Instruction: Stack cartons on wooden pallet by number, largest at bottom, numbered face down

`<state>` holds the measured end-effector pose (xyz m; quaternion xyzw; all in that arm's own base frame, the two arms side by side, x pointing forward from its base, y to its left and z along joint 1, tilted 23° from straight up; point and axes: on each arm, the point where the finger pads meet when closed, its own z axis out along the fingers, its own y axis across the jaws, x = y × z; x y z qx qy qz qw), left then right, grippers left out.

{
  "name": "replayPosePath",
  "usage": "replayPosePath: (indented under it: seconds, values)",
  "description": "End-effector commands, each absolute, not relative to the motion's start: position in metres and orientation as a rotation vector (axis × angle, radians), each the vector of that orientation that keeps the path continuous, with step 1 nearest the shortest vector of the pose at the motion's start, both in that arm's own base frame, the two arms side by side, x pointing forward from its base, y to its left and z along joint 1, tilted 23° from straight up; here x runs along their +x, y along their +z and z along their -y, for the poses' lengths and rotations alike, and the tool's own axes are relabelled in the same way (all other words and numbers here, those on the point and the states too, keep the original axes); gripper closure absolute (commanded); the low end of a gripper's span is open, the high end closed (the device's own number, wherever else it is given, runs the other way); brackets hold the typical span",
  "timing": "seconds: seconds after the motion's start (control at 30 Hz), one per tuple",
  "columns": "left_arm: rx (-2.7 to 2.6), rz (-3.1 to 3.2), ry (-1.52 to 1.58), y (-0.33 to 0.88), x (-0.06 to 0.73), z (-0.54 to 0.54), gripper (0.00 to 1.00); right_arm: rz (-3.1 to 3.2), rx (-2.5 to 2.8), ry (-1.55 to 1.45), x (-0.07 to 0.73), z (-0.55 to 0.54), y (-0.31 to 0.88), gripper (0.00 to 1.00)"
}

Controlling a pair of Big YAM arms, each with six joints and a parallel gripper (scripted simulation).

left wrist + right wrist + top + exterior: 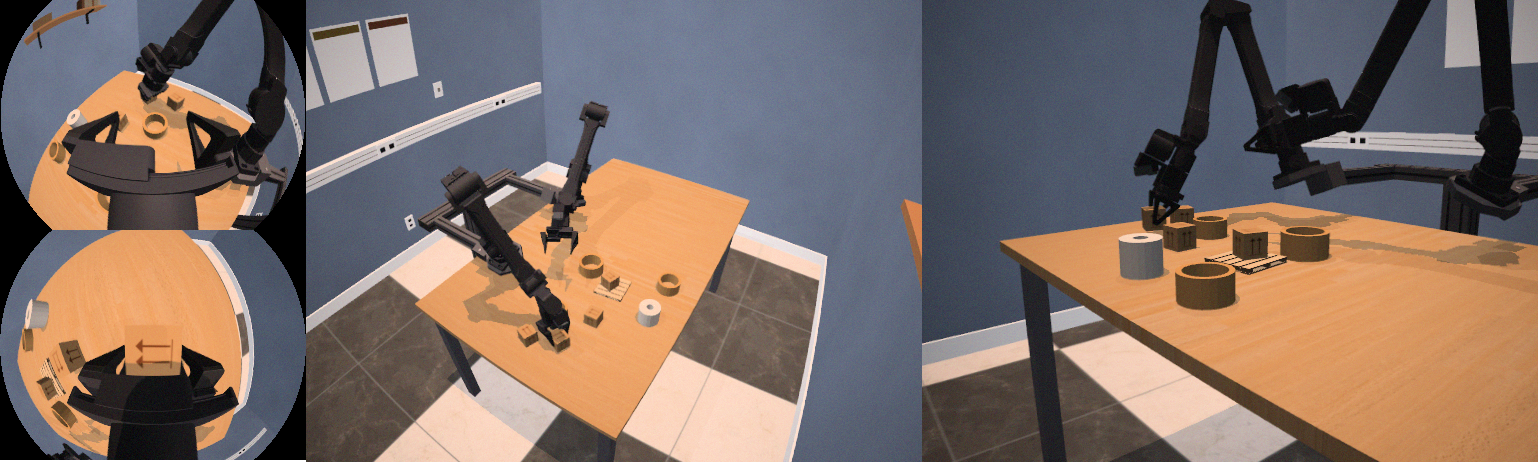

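My right gripper (pixel 559 339) (pixel 153 345) points down, shut on a carton (pixel 562 342) (pixel 153 344) that appears to be on the table; arrows show on its face in the right wrist view. A second carton (pixel 528 335) (pixel 1182 214) (pixel 175 102) stands close beside it. A third carton (pixel 593 317) (pixel 1180 237) (pixel 73 356) stands on the table between that pair and the pallet (pixel 622 290) (pixel 1272 261). A fourth carton (pixel 610 281) (pixel 1250 244) sits upright on the pallet. My left gripper (pixel 560 245) (pixel 152 115) is open and empty above the table. No printed number is visible.
A tape ring (pixel 591 272) (pixel 1304 248) stands close beside the pallet, another (pixel 668 290) (pixel 1205 292) towards the table's long edge, and a third (pixel 1210 230) (pixel 155 134) near the right arm. A white roll (pixel 649 317) (pixel 1141 259) stands near the same edge.
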<state>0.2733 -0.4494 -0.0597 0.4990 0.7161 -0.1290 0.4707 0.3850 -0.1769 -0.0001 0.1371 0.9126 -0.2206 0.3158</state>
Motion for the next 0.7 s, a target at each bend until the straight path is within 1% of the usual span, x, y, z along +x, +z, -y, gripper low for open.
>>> replayPosePath:
  seconds: [0.0,0.3,0.67]
  values:
    - [1.206,-1.733,-0.328,-0.051,0.278,0.460,0.00,-2.338,0.363,-0.564,0.395,0.159,0.059,0.50]
    - [1.206,-1.733,-0.328,-0.051,0.278,0.460,0.00,-2.337,0.364,-0.562,0.387,0.136,0.116,0.50]
    - [1.165,-1.829,-0.353,-0.019,0.258,0.463,0.00,-2.337,0.379,-0.567,0.390,0.141,0.117,0.50]
